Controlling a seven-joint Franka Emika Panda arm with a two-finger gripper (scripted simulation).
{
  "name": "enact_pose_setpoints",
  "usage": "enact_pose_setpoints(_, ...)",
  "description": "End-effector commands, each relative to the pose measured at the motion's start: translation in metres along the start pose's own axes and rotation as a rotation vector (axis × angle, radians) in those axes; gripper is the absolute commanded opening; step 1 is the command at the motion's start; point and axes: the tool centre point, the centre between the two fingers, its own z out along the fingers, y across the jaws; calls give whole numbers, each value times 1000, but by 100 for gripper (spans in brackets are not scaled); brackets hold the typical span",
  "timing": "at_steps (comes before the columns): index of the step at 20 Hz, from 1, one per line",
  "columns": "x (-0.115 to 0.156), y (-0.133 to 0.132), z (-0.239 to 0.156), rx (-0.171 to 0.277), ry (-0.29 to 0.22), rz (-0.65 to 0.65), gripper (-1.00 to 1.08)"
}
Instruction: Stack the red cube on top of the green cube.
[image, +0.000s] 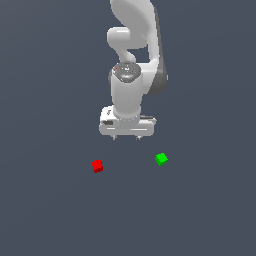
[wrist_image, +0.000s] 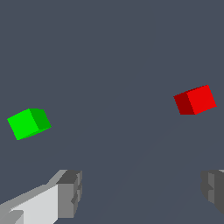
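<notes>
red cube (image: 97, 166) toward the exterior view's left, green cube (image: 161, 159) well apart rightward, pincer (image: 127, 137) raised between them

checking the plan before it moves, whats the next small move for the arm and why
Probably shift the gripper toward the exterior view's left and down over the red cube. It hangs between the two cubes with its fingers spread and nothing between them, and the red cube lies apart from the green cube, so red has to be picked up first.
</notes>
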Motion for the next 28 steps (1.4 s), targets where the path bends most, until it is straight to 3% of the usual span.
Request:
enact_pose_setpoints(1, 0, 0, 0, 0, 0, 0, 100)
enact_pose_setpoints(13, 6, 22, 14, 2, 0, -56, 100)
enact_pose_setpoints(28, 41, 100, 68, 10, -1, -265, 100)
